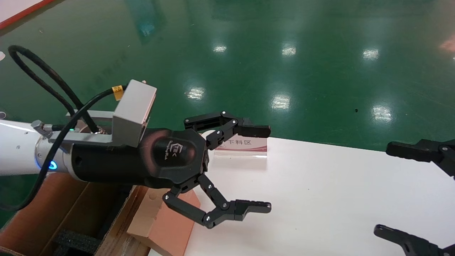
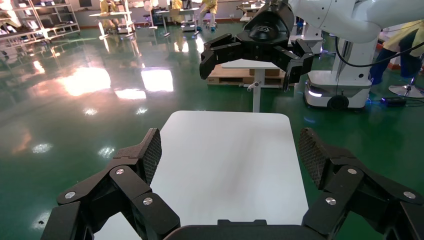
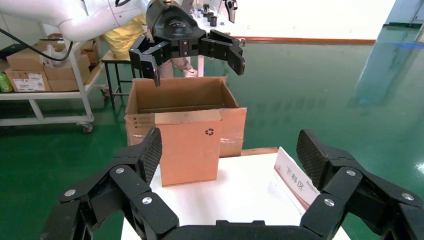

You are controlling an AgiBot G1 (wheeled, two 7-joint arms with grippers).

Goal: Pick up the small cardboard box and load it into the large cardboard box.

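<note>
At the left edge of the white table, the small cardboard box stands upright, just beside the large cardboard box on the floor. The left gripper hovers above that edge, fingers spread wide, holding nothing. The step in hand is the approach; next, descend and close on the box. The right gripper, opposite, is open and empty.
</note>
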